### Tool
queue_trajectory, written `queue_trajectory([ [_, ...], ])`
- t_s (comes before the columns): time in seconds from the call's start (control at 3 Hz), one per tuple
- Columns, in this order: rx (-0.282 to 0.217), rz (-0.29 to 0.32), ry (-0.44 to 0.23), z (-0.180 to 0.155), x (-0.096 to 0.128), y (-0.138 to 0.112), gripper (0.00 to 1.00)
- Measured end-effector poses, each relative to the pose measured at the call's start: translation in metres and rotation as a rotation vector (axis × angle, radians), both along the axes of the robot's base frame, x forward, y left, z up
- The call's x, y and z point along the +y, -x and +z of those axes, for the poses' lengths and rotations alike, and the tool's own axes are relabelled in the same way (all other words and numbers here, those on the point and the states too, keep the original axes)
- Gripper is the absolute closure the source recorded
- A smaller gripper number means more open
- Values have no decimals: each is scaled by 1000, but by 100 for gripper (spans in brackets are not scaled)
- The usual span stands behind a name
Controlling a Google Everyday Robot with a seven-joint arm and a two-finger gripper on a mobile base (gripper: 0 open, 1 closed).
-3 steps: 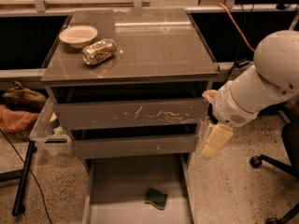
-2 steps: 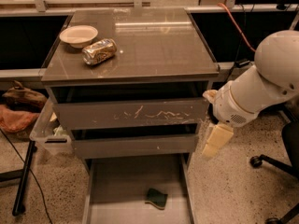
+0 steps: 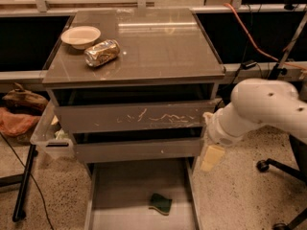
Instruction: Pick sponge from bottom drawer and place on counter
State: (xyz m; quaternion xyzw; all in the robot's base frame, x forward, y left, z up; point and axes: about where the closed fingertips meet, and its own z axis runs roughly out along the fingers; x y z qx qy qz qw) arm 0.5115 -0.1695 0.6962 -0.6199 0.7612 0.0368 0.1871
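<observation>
Sponge: lies on the floor of the bottom drawer [image 3: 120,195], right of centre [image 3: 160,203], green face up, tilted a little. Nothing touches it.
Bottom drawer: pulled out wide, so the sponge is open to reach from above.
Drawers above: two grey drawers with scratched fronts [image 3: 129,117], both nearly closed and overhanging the back of the tray.
Gripper: hangs pointing down [image 3: 211,159] just off the cabinet's right front corner, level with the second drawer. It is above and to the right of the sponge, well apart from it, and carries nothing. It is spread wide open.
Arm: bulky white link [image 3: 261,109] comes in from the right.
Counter: glossy top [image 3: 163,47] with a crushed gold can [image 3: 101,53] and a pale bowl [image 3: 81,36] at its left rear; the right half is bare.
Progress: early, by my judgement. The drawer is open; reach, grasp, lift and placing are all left.
</observation>
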Motion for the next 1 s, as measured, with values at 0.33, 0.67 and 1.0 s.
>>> queue_trajectory([
  [0.33,-2,-35,-3,-68,-7,-23,0],
  [0.67,-2,-34,-4,-68,-7,-23,0],
  [1.0,-2,-4,-43,-111,8,-33,0],
])
